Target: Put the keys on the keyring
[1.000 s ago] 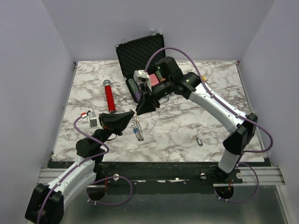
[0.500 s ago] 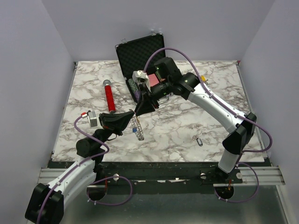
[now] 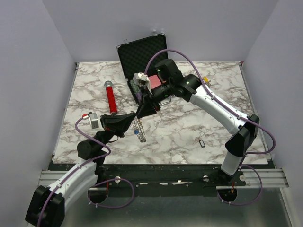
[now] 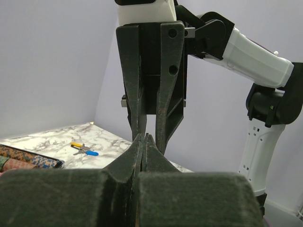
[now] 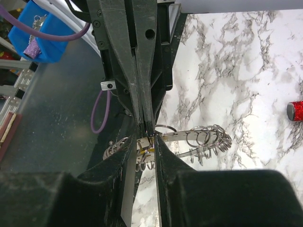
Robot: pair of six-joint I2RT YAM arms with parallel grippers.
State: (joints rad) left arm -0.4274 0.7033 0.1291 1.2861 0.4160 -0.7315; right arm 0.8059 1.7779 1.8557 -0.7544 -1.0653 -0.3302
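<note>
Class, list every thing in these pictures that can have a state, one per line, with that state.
left gripper: shut on the keyring
right gripper: jaws narrowly apart astride the keyring; grip unclear
keyring: hanging from the left gripper
black case: open, lid up
red cylinder: lying flat
dark-tagged key: lying loose on the table

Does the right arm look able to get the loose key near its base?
Probably yes: the key lies alone on bare table, nothing covering it. But the right fingers are at the keyring that the left fingers pinch, so they'd have to leave it first.
</note>
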